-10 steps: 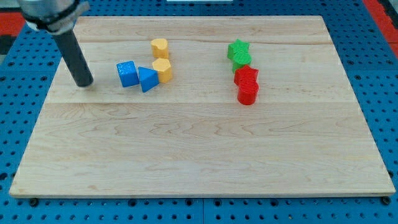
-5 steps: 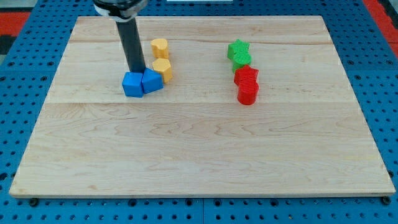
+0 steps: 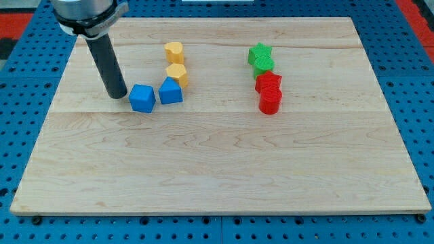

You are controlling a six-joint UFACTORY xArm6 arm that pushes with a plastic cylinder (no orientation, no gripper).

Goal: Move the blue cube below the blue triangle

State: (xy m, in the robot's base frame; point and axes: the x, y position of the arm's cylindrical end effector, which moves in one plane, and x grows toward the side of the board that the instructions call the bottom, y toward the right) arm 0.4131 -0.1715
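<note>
The blue cube (image 3: 142, 98) lies on the wooden board, left of centre. The blue triangle (image 3: 170, 91) sits just to its right and slightly higher in the view, with a small gap between them. My tip (image 3: 117, 95) rests on the board just left of the blue cube, close to it but apart. The dark rod rises from it toward the view's top left.
Two yellow blocks (image 3: 175, 52) (image 3: 178, 74) stand above the blue triangle, the lower one touching it. To the right a green star (image 3: 260, 53), a green block (image 3: 264, 66) and two red blocks (image 3: 268, 83) (image 3: 270, 102) form a column. The board's left edge (image 3: 51, 112) is near my tip.
My tip moved from above the blue pair to the left of the cube. The blue cube slid down and left, opening a gap from the triangle.
</note>
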